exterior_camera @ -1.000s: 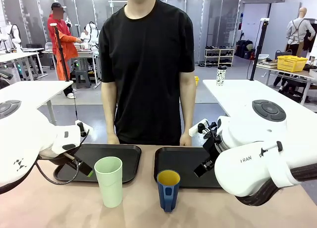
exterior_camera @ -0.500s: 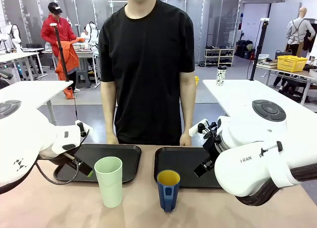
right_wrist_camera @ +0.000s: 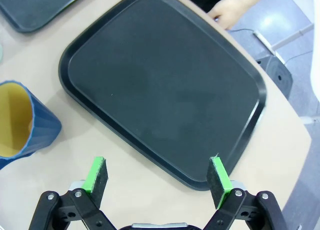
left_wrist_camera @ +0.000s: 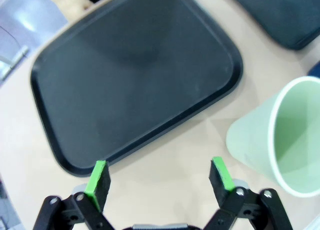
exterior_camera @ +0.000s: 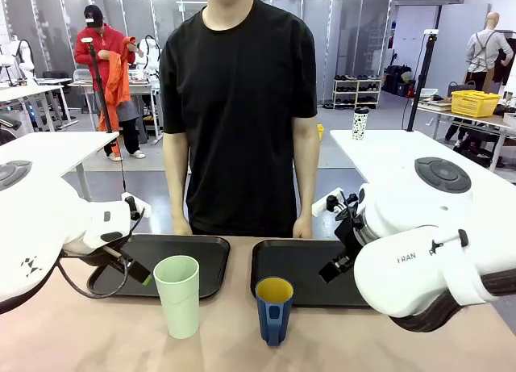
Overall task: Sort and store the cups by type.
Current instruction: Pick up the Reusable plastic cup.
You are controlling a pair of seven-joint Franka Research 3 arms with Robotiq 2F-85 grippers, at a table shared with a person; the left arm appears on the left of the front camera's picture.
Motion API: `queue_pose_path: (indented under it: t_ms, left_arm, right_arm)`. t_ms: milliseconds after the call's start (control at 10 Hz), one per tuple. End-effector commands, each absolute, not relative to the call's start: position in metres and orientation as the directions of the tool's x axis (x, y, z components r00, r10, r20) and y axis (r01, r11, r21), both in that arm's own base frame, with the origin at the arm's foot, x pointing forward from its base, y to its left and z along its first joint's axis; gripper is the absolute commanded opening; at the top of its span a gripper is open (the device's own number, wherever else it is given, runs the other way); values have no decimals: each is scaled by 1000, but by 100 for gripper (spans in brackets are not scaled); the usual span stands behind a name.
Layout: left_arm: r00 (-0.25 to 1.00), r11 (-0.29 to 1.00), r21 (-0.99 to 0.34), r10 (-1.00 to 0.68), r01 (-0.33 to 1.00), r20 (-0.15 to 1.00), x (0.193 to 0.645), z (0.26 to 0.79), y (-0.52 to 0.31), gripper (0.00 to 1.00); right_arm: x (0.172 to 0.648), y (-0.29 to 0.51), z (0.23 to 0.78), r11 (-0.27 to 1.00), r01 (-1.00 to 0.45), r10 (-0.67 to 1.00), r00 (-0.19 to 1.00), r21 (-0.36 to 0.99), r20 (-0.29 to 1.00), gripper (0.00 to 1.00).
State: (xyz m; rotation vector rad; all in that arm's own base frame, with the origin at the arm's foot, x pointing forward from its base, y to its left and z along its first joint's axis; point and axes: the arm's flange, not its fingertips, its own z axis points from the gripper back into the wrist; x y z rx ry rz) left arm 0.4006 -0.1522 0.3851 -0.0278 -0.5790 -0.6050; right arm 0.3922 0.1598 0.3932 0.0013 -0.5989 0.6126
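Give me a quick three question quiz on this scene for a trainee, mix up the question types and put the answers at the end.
1. True or false: the green tumbler stands inside the left tray.
2. What colour is the inside of the blue mug? A red, B yellow, C white.
3. Fill in the gap: both arms' jaws stand ___, holding nothing.
Key: 1 false, it stands on the table in front of that tray; 2 B; 3 open.
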Motion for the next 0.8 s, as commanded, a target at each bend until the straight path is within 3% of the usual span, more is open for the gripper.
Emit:
queue_pose_path:
  t_ms: [0, 600, 700]
  left_arm:
    - [637, 827, 169, -528, 536, 562, 377, 409, -156, 100]
    - [536, 800, 282, -573, 529, 620, 339, 452, -173, 100]
    - [531, 798, 293, -578, 527, 619, 337, 453, -174, 100]
  right_arm:
    - [374, 175, 424, 862, -465, 494, 682, -200, 539, 100]
    - [332, 189, 481, 888, -383, 455, 646, -255, 613, 100]
    - [330, 192, 482, 914, -305, 405, 674, -268, 617, 100]
